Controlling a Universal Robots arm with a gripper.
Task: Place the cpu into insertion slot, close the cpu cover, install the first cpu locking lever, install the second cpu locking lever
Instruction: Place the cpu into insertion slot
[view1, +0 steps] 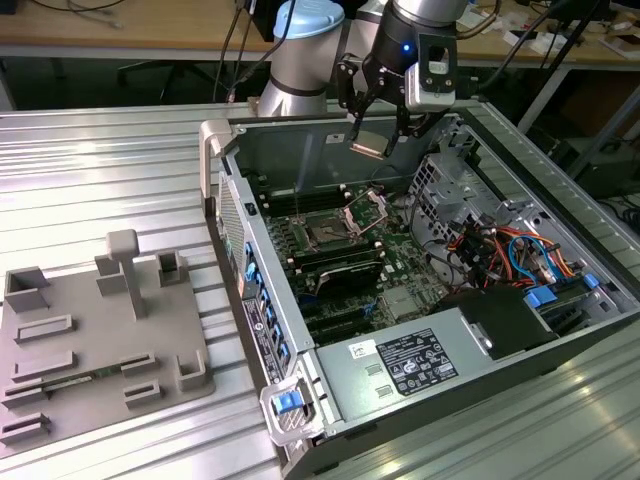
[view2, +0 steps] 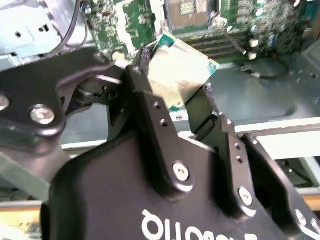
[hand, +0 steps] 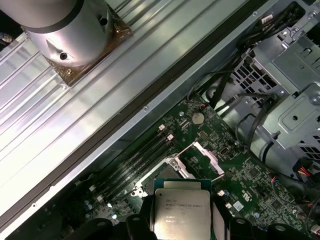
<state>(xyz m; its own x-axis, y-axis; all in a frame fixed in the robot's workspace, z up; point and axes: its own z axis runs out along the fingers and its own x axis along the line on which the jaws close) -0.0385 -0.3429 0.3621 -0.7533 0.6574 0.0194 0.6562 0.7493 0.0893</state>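
My gripper (view1: 377, 138) hangs above the open computer case, shut on the cpu (view1: 369, 144), a flat square chip with a silvery top. In both wrist views the cpu (view2: 176, 67) (hand: 181, 214) sits pinched between the two black fingers (view2: 144, 95). The insertion slot (view1: 325, 231) lies on the motherboard below and toward the exterior view's left of the gripper, its dark centre uncovered. The cpu cover (view1: 365, 209) stands swung up beside it. In the first wrist view, the raised cover (hand: 202, 159) is just beyond the held chip, and the slot (hand: 161, 176) is partly hidden behind it.
The case walls (view1: 300, 150) ring the motherboard. A drive cage and a bundle of coloured cables (view1: 500, 250) fill the exterior view's right. A power supply (view1: 400, 365) lies at the front. A grey fixture plate (view1: 100, 340) rests on the table at the left. Memory slots (view1: 340, 265) flank the socket.
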